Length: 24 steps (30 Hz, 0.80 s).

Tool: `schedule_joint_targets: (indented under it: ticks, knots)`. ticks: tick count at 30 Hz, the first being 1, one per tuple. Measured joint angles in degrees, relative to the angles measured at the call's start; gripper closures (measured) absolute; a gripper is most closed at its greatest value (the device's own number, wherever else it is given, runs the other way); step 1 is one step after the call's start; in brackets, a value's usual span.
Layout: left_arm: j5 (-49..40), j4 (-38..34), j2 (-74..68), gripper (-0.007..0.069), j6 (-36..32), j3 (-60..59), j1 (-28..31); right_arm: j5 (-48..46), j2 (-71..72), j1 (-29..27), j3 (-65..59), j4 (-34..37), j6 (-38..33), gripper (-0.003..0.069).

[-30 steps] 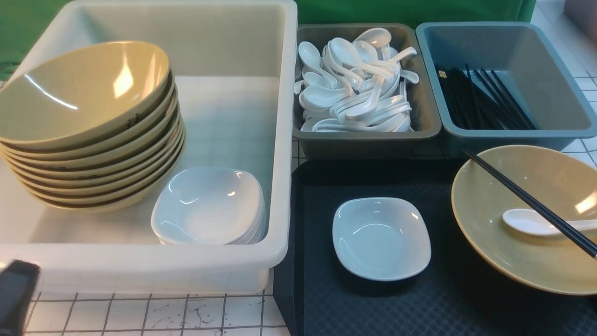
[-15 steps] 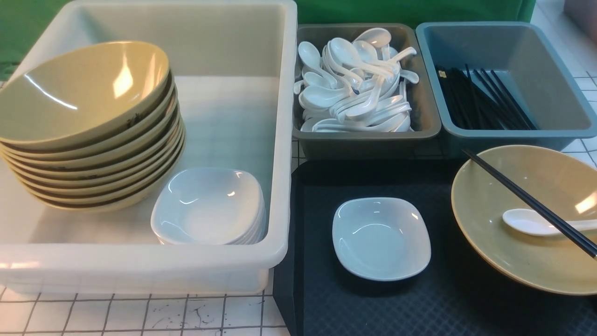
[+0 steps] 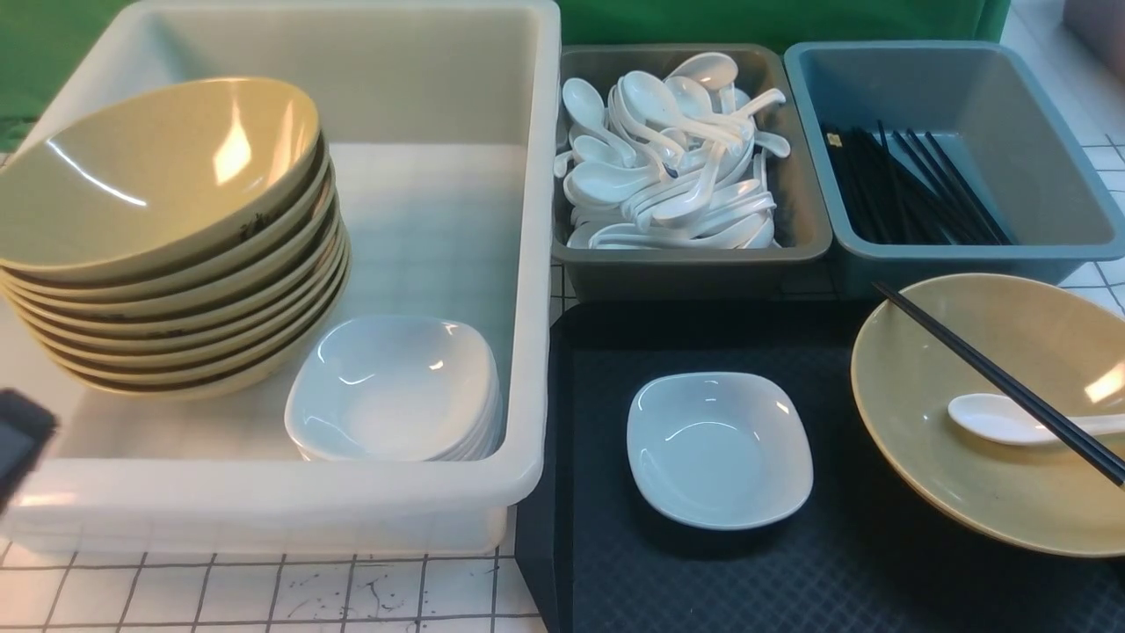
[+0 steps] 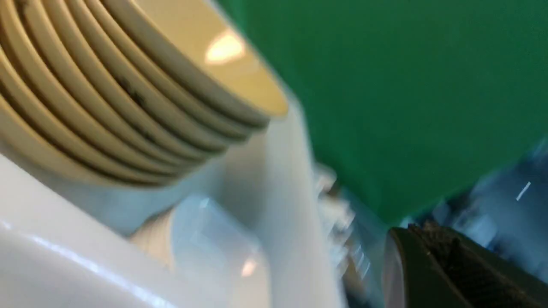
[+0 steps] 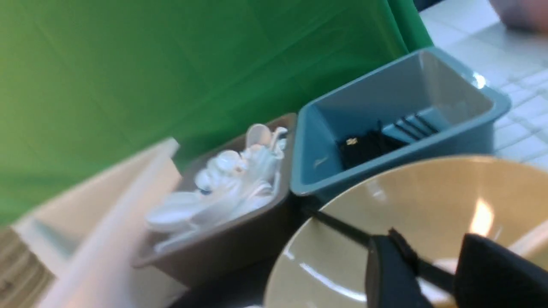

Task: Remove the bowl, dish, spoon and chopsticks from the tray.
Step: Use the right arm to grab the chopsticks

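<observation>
Your right end effector (image 5: 432,259), spread, is clear of the thin black chopsticks (image 5: 342,229) on the olive-yellow glossy bowl (image 5: 385,192) at two o'clock. Your left end effector (image 3: 22,431) is pressed together.

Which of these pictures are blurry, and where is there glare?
Front view: sharp, with glare patches on the stacked bowls and the bowl. Left wrist view: heavily smeared, the white tub streaked. Right wrist view: mildly blurred, worst toward the white tub.
</observation>
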State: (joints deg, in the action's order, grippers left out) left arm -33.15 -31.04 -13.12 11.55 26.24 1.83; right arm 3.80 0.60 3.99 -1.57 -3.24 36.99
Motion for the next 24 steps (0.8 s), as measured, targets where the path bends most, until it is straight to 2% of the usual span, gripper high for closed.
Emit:
schedule_joint_targets:
  ticks: [2,4,5,6,7,9,11,17,22,24]
  knots:
    - [-8.1,-0.88,-5.59,0.0626,-7.93,4.23,0.0,-5.9,-0.6,2.18,1.47,0.0,3.0,0.047]
    - [-13.37,-3.27,-11.04,0.0626,-14.8,7.4,-0.93,-12.15,-3.04,6.36,5.64,0.0,1.4,0.0515]
    - [-13.37,-3.58,-11.55,0.0626,-14.8,7.66,-1.15,-12.73,-3.4,6.36,6.18,0.0,1.09,0.0519]
    - [-15.51,-5.62,-15.04,0.0626,-19.36,9.26,-3.19,-18.2,-7.37,11.48,11.28,0.0,-1.81,0.0552]
    - [-16.12,-6.36,-16.45,0.0626,-20.36,9.85,-4.34,-18.92,-8.39,12.72,13.43,0.0,-2.54,0.0558]
    - [-17.33,-7.62,-20.5,0.0626,-24.8,11.39,-8.6,-26.18,-13.56,18.48,19.66,0.0,-5.81,0.0579]
    - [-17.53,-6.89,-25.81,0.0626,-28.13,13.25,-14.99,-38.76,-21.25,25.98,29.16,-0.06,-10.22,0.0587]
    - [-17.11,-2.2,-36.32,0.0625,-29.87,19.57,-29.13,-59.92,-39.27,38.87,47.11,-5.53,-17.7,0.0587]
    - [-16.4,0.64,-41.91,0.0625,-30.0,24.71,-37.26,-66.53,-48.49,40.36,54.93,-7.94,-23.12,0.0587]
    - [-15.19,2.47,-43.69,0.0625,-30.0,26.5,-41.07,-68.38,-53.56,40.25,58.72,-8.01,-27.46,0.0587]
